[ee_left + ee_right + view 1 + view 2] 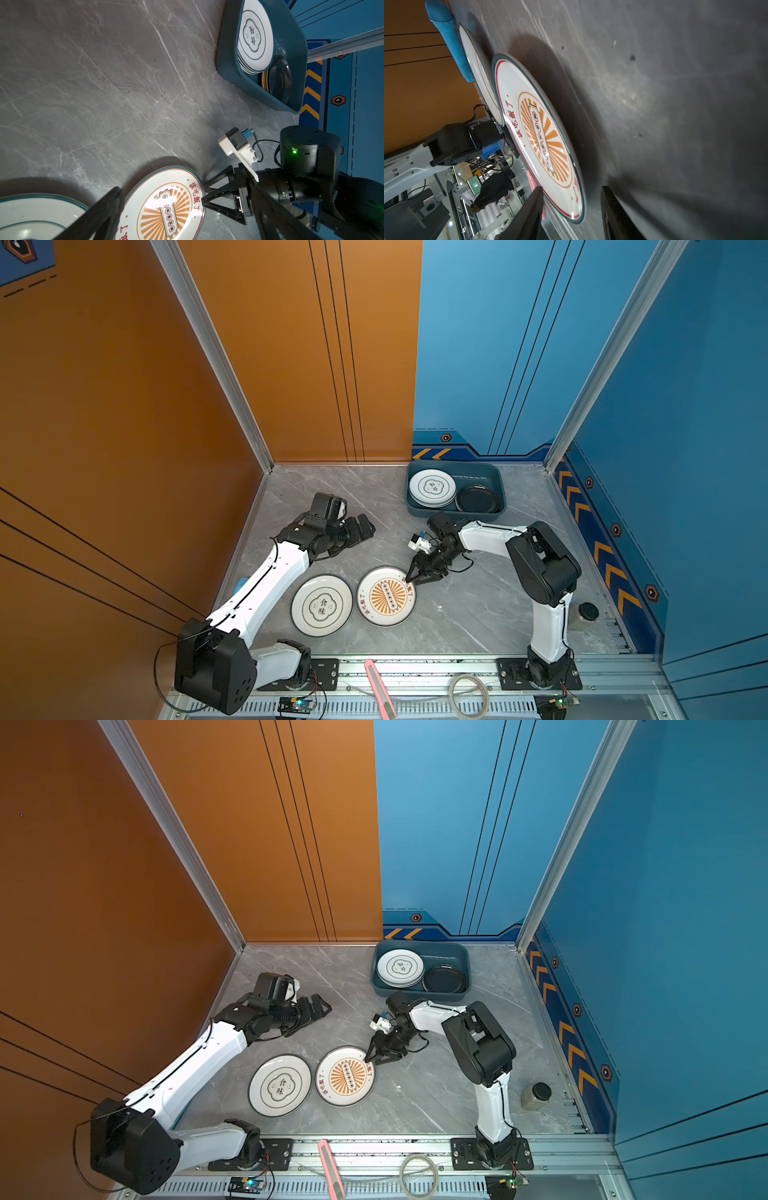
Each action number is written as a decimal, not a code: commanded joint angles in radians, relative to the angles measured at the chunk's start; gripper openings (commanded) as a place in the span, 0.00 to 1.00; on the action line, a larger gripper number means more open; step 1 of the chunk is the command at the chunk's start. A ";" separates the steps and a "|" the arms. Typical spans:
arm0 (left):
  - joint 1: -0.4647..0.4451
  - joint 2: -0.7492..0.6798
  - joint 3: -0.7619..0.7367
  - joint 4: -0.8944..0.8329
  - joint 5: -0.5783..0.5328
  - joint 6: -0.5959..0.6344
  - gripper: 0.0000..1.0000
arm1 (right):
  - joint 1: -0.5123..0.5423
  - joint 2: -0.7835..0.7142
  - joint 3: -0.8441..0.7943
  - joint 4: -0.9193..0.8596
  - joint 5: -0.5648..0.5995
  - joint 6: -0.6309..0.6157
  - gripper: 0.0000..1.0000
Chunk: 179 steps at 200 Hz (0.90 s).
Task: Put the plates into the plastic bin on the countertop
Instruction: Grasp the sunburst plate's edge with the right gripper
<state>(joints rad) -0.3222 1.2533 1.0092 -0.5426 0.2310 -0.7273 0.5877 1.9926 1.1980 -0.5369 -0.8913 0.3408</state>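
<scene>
Right gripper (409, 579): jaws part-spread, straddling the rim of the sunburst plate (386, 596), one finger over its face, one outside the edge. Pad contact is unclear in the wrist view.

Advice: seat deeper over the rim before closing, then lift level.

The plate lies face up on the countertop (457, 614), just beside the quatrefoil plate (322, 605) and well short of the plastic bin (453, 514). It is round, so it has no long axis; its printed banner runs roughly near-to-far.

Left gripper (365, 529): jaws spread wide, nothing between them.

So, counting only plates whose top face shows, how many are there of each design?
Quatrefoil plates: 2, one on the countertop, one in the bin
Sunburst plate: 1
Black plate: 1
Total: 4; stacked plates underneath are not counted.
</scene>
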 commanded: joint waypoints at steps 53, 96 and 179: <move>-0.008 0.042 0.005 0.004 -0.011 0.025 0.98 | 0.009 0.066 0.054 -0.017 -0.040 -0.006 0.28; -0.008 0.056 -0.009 0.006 0.004 0.044 0.98 | 0.012 0.074 0.073 -0.018 -0.044 -0.005 0.20; -0.005 0.061 -0.018 0.007 0.023 0.060 0.98 | -0.003 0.101 0.108 -0.018 -0.031 0.001 0.03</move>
<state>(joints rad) -0.3222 1.3041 1.0080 -0.5388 0.2333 -0.6968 0.5945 2.0930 1.2900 -0.5381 -0.9688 0.3367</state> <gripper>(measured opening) 0.979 0.086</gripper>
